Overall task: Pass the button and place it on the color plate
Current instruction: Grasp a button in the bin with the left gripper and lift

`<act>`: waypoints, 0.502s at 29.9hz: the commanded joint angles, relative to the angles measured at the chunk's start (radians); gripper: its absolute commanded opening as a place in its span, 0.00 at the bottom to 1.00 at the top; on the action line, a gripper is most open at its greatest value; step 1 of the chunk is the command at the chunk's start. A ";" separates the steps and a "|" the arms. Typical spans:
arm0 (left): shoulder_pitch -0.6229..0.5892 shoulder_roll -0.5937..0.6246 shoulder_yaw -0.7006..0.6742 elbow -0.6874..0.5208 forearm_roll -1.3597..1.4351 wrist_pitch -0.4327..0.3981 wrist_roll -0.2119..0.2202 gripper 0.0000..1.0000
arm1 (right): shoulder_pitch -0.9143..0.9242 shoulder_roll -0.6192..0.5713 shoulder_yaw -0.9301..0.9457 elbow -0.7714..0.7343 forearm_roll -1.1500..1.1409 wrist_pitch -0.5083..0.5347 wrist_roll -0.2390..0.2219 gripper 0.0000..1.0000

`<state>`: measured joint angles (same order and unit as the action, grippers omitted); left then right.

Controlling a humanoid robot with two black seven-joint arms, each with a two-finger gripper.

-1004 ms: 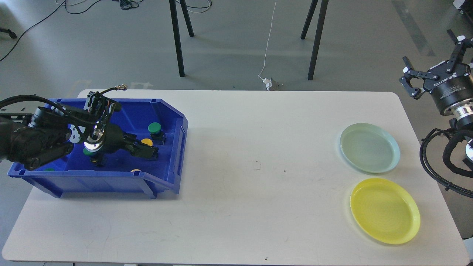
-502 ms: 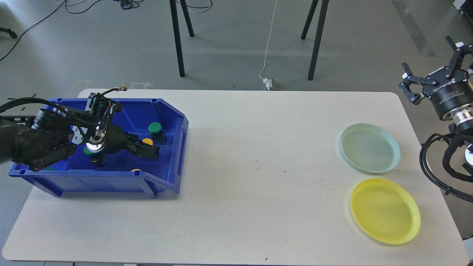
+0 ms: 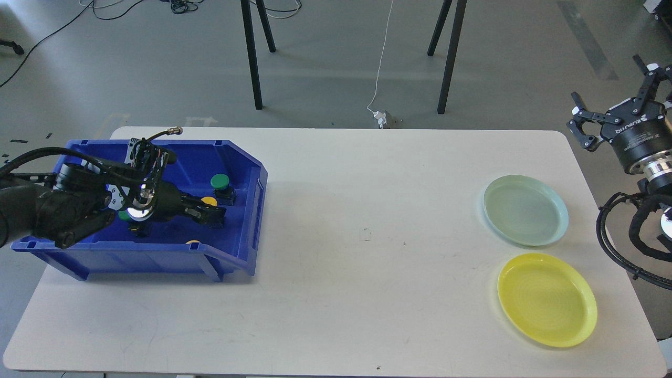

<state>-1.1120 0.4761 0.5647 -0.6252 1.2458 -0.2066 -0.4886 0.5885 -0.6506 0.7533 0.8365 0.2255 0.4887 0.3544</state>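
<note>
Reaching into blue bin (image 3: 247,173): left tool (image 3: 212,214) has lowered slightly over the last second, fingers closing toward yellow button (image 3: 209,201); grip not confirmed, cannot tell how far open. Button stands cap-up, long axis vertical, beside green button (image 3: 219,181). Right tool (image 3: 611,113) spread, empty, waiting beyond yellow plate (image 3: 547,299).

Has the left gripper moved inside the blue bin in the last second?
Yes, slightly. Against the blue bin, the left gripper has stayed by the yellow button, while its wrist shifted right and a little down.
</note>
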 commanded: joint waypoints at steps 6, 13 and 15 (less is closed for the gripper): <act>0.001 -0.007 0.000 0.012 -0.016 0.013 0.000 0.52 | -0.007 0.000 0.000 -0.001 0.000 0.000 0.001 0.99; 0.006 -0.004 0.003 0.002 -0.011 0.006 0.000 0.18 | -0.009 0.000 0.003 -0.001 0.000 0.000 0.001 0.99; 0.004 -0.004 0.003 0.001 -0.011 0.004 0.000 0.12 | -0.009 0.000 0.003 -0.001 0.000 0.000 0.001 0.99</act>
<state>-1.1075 0.4716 0.5662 -0.6209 1.2325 -0.2001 -0.4887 0.5798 -0.6506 0.7549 0.8360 0.2255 0.4887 0.3560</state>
